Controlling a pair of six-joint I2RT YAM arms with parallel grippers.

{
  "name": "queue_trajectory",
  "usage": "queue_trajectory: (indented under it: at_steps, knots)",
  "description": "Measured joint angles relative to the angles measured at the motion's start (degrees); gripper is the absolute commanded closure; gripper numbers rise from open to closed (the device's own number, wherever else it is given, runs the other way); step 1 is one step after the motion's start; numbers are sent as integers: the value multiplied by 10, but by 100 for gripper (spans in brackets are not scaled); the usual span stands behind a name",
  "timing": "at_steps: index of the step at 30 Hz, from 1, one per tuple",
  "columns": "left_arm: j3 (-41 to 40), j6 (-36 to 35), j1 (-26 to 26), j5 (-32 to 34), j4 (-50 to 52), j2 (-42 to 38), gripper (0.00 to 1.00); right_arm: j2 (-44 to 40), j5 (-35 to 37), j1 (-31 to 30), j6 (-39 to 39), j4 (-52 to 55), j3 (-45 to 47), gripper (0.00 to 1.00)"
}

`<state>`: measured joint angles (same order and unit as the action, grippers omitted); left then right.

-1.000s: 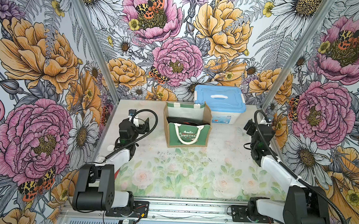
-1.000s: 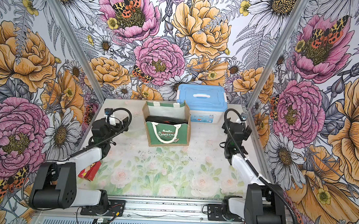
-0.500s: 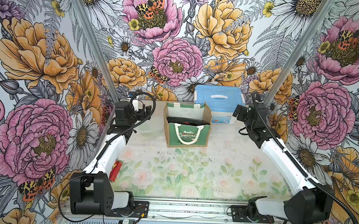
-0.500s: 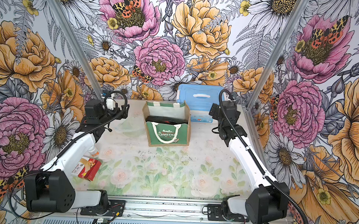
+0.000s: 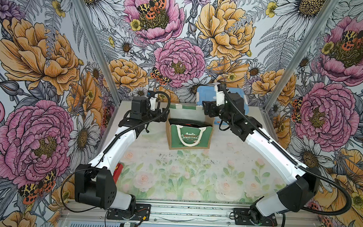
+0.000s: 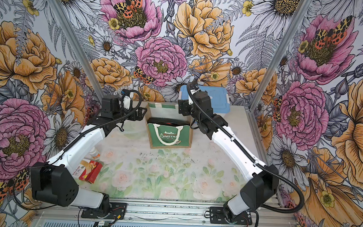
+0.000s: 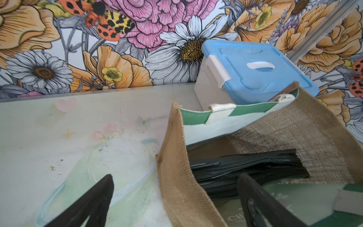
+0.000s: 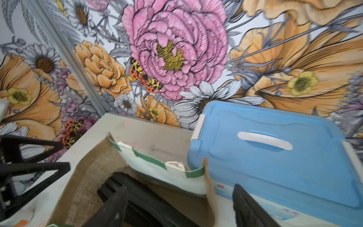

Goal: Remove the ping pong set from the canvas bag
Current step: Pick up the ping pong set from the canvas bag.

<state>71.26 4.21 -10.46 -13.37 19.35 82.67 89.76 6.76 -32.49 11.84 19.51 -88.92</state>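
Bag (image 5: 189, 138) upright at the back of the table (image 5: 194, 172), black zipped ping pong case (image 7: 245, 169) inside. L gripper (image 7: 175, 177) jaws wide apart, in the air by bag's left burlap wall, holding nothing. R gripper (image 8: 179, 187) jaws apart above right burlap edge, no grip. Blue-lid box (image 7: 255, 72) just behind bag.

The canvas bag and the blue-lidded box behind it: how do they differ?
The canvas bag is soft green fabric and burlap; the blue-lidded box is hard plastic. The bag stands open, a black zipped case inside; the box is shut by its lid. Both stand upright on the table.
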Motion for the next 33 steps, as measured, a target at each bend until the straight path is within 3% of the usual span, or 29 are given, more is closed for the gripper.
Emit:
queue_trajectory:
  at_steps: [5,12,26,33]
  knots:
    - [24,13,-3,1,12,34,4,54,0,-23,-21,24,-28,23]
    - [60,28,-3,3,36,80,19,101,0,-32,-30,46,-47,24]
    - [73,27,-31,28,66,83,30,119,15,-46,-38,68,-48,26]
    - [78,17,-41,46,70,88,45,120,31,-56,-47,70,-48,26]
